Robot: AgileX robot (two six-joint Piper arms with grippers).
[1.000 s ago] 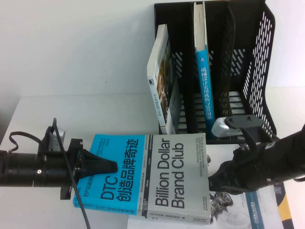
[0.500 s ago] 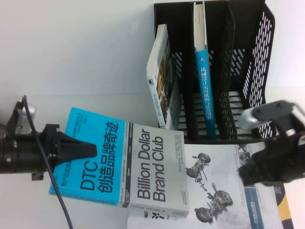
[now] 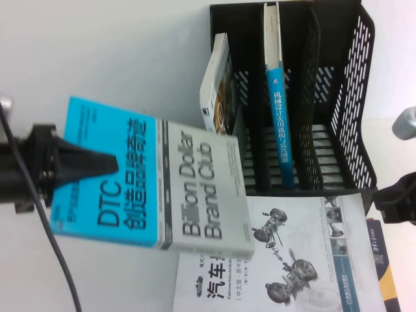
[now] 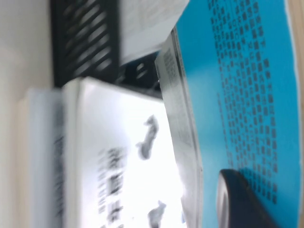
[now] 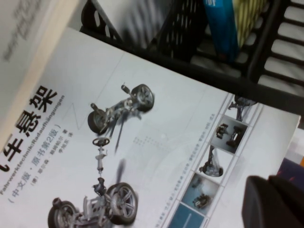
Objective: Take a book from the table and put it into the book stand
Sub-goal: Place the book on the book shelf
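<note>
My left gripper (image 3: 97, 166) holds the book (image 3: 153, 188) by its cyan end, above the worktop (image 3: 130, 65), its long axis running across with the grey end toward the stand (image 3: 292, 97). My left wrist view shows one finger (image 4: 237, 199) on the cyan cover and the white book (image 4: 123, 156) below. My right gripper (image 3: 396, 201) sits at the right edge, cut off, so I cannot tell its fingers.

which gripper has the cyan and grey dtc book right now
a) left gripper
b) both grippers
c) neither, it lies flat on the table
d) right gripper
a: in the high view the left gripper clamps the book at its cyan end and holds it tilted above the table, while the right gripper sits apart at the right edge.
</note>
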